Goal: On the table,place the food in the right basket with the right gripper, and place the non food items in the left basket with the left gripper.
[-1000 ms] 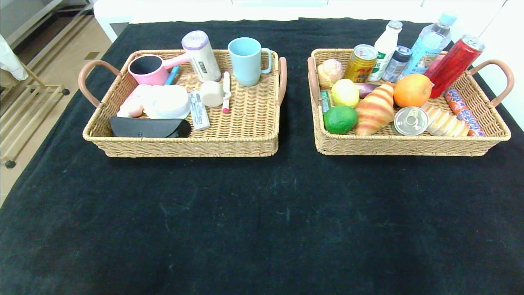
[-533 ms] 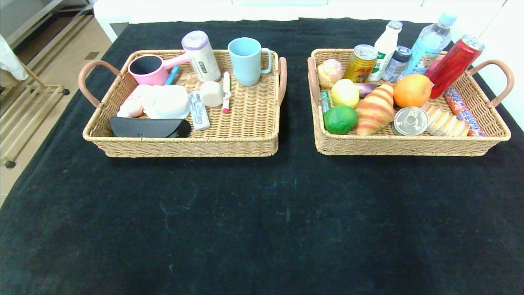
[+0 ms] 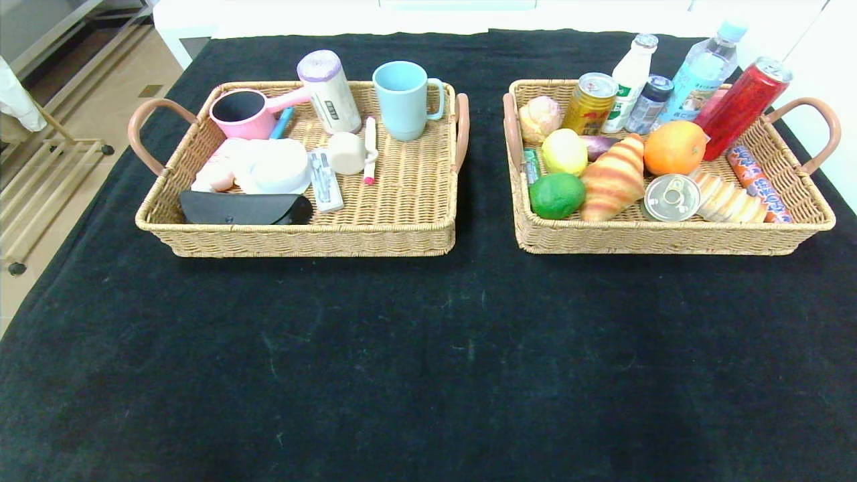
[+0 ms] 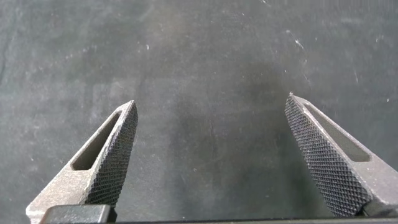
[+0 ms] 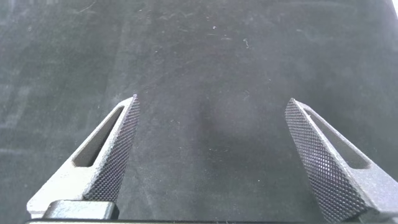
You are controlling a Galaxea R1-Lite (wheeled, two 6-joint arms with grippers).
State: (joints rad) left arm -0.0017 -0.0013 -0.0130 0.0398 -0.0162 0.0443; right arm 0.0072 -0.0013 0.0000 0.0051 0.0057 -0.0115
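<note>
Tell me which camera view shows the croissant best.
The head view: the croissant lies in full sight in the right basket, between the lime and a tin. Both wrist views show only open gripper fingers over black cloth, no croissant.

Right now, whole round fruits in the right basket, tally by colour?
Yellow: 1, the lemon
Green: 1, the lime
Orange: 1, the orange
Total: 3, all inside the right basket
</note>
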